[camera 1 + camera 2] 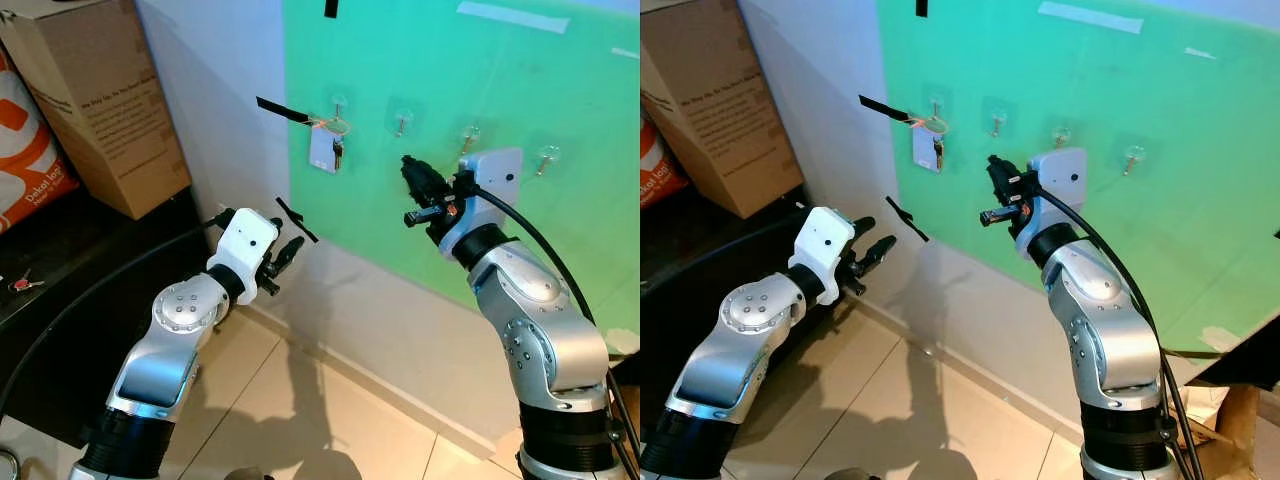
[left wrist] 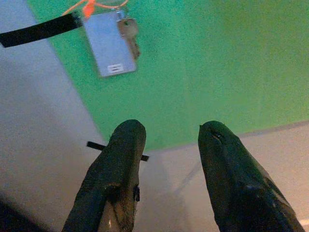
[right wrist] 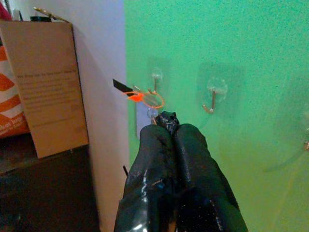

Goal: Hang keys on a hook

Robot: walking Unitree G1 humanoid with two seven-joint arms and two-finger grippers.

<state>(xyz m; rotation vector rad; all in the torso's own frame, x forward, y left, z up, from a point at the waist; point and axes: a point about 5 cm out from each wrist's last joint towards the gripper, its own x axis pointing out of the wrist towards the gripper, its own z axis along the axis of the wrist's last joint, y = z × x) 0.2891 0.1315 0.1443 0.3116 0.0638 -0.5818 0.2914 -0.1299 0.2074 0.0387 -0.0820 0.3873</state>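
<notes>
Your keys hang with a pale tag from the leftmost hook on the green panel, held by an orange loop. Three more hooks run to the right of it. Your right gripper is raised just right of the keys, near the panel, fingers pressed together on nothing. Your left gripper sits lower, below the keys, fingers spread and empty. A cardboard box stands at far left.
</notes>
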